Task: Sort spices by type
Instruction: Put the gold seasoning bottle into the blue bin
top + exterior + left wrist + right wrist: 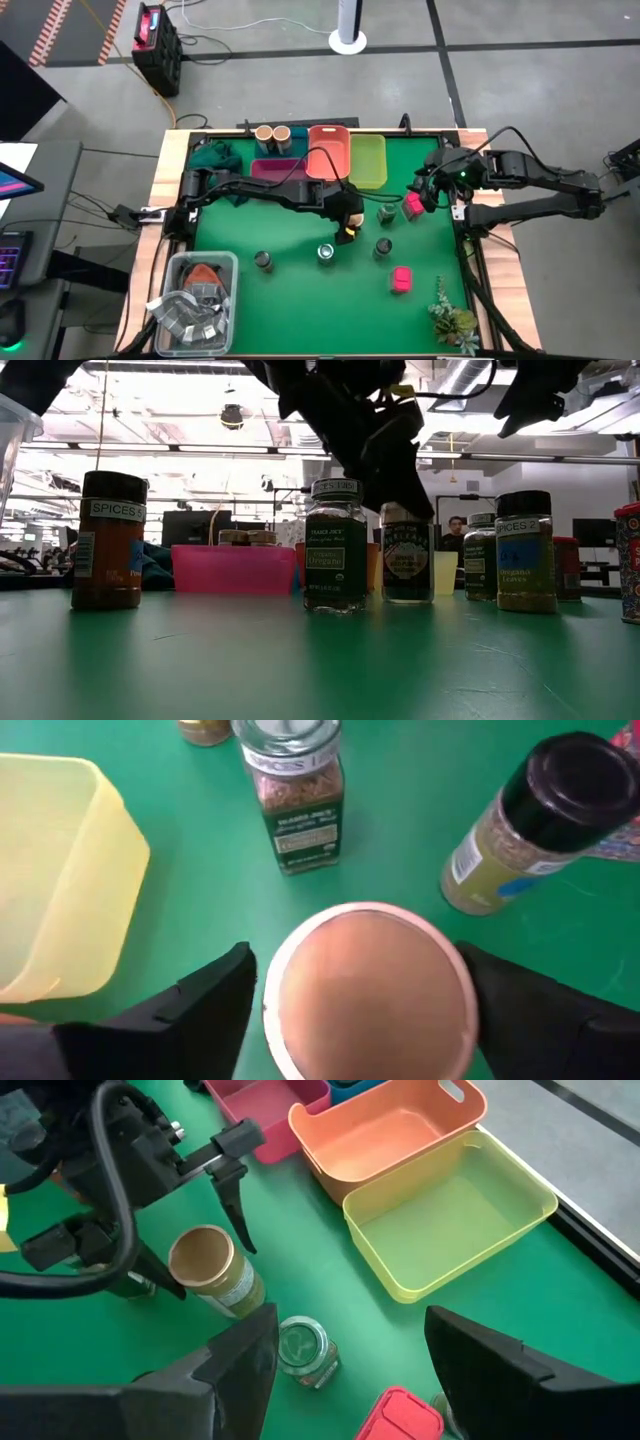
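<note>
My left gripper (pixel 348 224) is open at the table's middle, low over a round jar with a tan top (pixel 365 990). Its fingers stand on either side of the jar's top; I cannot tell whether they touch it. The jar stands upright on the green mat (pixel 407 560) and also shows in the right wrist view (pixel 205 1260). My right gripper (pixel 424 192) is open and empty, above a pink square box (pixel 400 1418) and a silver-lidded jar (pixel 302 1345). Other jars (pixel 263 260) (pixel 326 252) (pixel 383 247) and a second pink box (pixel 401 278) stand nearer the front.
Magenta (pixel 277 168), orange (pixel 328 152) and yellow-green (pixel 367 160) trays line the far edge, with two tan-topped jars (pixel 272 133) behind them. A teal cloth (pixel 215 155) lies far left. A clear tub of grey packets (pixel 197 300) stands front left, a plant (pixel 452 318) front right.
</note>
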